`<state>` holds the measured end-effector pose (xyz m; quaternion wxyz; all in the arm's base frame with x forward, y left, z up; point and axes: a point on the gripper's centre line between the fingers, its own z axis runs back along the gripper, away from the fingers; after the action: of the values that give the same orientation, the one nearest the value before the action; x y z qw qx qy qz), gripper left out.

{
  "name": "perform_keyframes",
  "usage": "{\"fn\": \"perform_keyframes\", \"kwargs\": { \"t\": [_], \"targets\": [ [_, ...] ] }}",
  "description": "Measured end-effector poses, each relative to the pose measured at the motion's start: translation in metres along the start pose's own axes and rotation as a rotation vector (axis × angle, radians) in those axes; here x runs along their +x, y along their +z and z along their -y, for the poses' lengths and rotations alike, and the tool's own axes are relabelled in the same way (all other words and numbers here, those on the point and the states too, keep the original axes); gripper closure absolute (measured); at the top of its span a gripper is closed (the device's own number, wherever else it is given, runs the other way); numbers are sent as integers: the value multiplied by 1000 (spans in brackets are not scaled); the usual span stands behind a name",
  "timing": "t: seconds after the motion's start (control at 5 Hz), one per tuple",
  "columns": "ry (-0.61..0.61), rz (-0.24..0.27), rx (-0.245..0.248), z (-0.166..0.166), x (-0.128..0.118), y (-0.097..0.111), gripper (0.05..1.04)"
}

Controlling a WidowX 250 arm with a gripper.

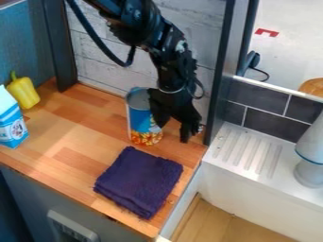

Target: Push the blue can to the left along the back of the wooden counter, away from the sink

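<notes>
The black gripper (174,130) hangs over the right part of the wooden counter, open, its two fingers apart and pointing down. Its left finger overlaps the right side of an upright blue can (138,118) with an orange-patterned bottom; whether they touch I cannot tell. Nothing is visible between the fingers. In front of the can and gripper, a folded dark purple cloth (139,182) lies flat on the counter.
A blue and white carton (11,125) and a yellow pepper (24,92) stand at the counter's left. Dark posts flank the wood-panel back wall. To the right are a white ridged ledge (243,151) and a pale grey-white object (310,158).
</notes>
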<state>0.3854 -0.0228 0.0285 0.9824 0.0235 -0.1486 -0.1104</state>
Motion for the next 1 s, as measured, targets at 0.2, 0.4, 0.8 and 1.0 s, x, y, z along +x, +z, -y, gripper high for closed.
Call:
{"fn": "perform_keyframes", "kwargs": {
  "t": [0.2,0.4,0.8,1.0],
  "targets": [
    [40,16,6,-11,1,0,83],
    [67,33,-3,-14,10,-5,83],
    [124,39,23,-33,11,-7,83],
    [150,29,41,-48,4,-8,83]
  ]
}}
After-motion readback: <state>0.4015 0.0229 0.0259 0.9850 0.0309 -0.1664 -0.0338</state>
